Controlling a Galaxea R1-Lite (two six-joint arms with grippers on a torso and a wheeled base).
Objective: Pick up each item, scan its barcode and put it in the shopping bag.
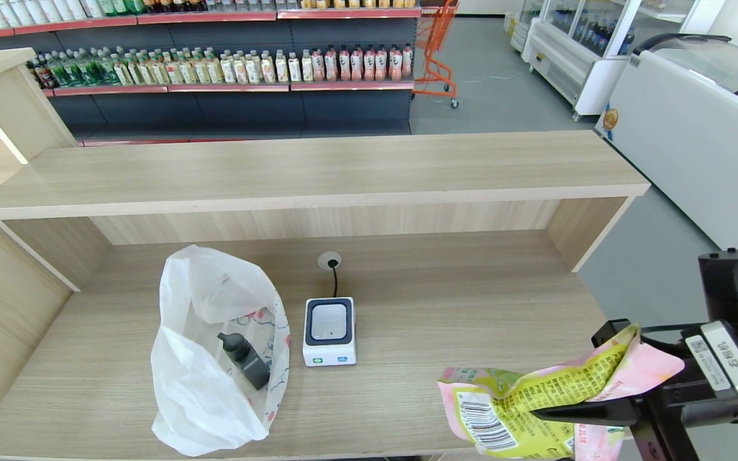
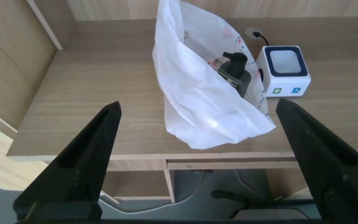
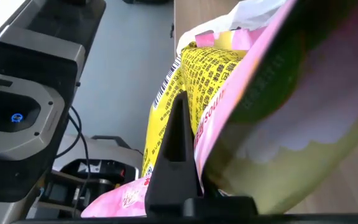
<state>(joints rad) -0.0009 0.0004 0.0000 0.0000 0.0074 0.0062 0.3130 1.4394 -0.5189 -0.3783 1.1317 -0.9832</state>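
Observation:
A pink and yellow snack pouch (image 1: 535,400) hangs over the counter's front right corner, barcode facing up, with my right gripper (image 1: 590,410) shut on its crumpled end. Up close the pouch (image 3: 229,81) presses against a black finger (image 3: 176,149). The white shopping bag (image 1: 205,349) lies open at the front left of the counter with a dark pump bottle (image 1: 244,358) inside. The white barcode scanner (image 1: 329,331) stands just right of the bag. My left gripper (image 2: 197,165) is open, hovering off the counter's front edge before the bag (image 2: 197,93), bottle (image 2: 236,71) and scanner (image 2: 284,70).
The wooden counter (image 1: 439,301) has a raised shelf (image 1: 311,169) along its back and side walls at both ends. A cable runs from the scanner to a grommet (image 1: 329,260). Freezers (image 1: 696,121) stand off to the right.

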